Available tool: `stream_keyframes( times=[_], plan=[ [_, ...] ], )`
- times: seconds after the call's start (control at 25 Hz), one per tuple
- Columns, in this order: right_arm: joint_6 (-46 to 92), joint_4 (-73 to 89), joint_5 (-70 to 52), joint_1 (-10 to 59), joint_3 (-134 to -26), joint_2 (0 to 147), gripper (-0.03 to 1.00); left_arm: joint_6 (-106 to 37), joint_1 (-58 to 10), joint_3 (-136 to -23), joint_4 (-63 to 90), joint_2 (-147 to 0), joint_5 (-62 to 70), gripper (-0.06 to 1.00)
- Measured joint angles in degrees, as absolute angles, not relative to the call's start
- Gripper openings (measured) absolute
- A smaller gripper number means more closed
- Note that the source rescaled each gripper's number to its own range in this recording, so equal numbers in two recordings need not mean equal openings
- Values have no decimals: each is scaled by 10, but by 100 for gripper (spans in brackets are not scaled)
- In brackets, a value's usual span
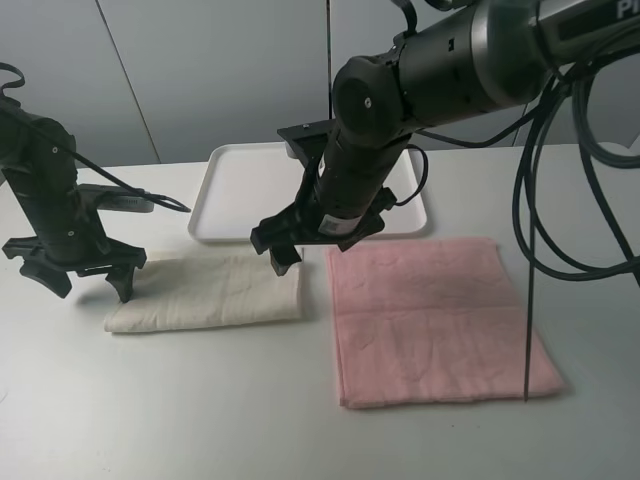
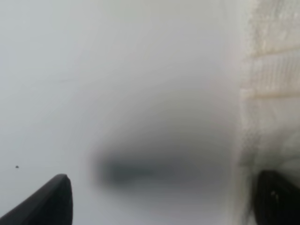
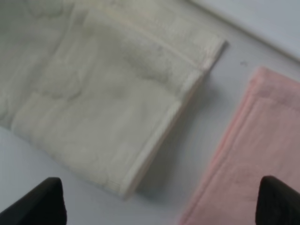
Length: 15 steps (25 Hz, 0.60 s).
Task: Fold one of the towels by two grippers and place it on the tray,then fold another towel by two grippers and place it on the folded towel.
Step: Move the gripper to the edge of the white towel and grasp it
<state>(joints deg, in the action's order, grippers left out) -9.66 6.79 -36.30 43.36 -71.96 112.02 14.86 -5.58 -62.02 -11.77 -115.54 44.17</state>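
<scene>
Though tray (image 1: 228, 190) visible overhead and in right wrist view only, left end effector (image 1: 90, 284), right end effector (image 1: 310, 250) spread, empty.

A cream towel (image 1: 215, 290), a pale pink towel (image 1: 435, 320), a white tray (image 1: 235, 195) and black grippers (image 1: 85, 272) were seen.

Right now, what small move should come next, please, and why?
Probably lower and close both jaws on the ends of the cream towel: it lies folded short of the tray, with the open left gripper at one end and the open right gripper at the other.
</scene>
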Motion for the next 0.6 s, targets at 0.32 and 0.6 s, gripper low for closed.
stream_keyframes(
  times=[0.32,0.6],
  plan=[
    [-97,87,-395,434,-787,1178,70,134,-49,-620,-122,-1155,445,99],
    [-93,111,-423,437,-840,1225,69,134,-49,-620,-122,-1155,445,99]
  ],
)
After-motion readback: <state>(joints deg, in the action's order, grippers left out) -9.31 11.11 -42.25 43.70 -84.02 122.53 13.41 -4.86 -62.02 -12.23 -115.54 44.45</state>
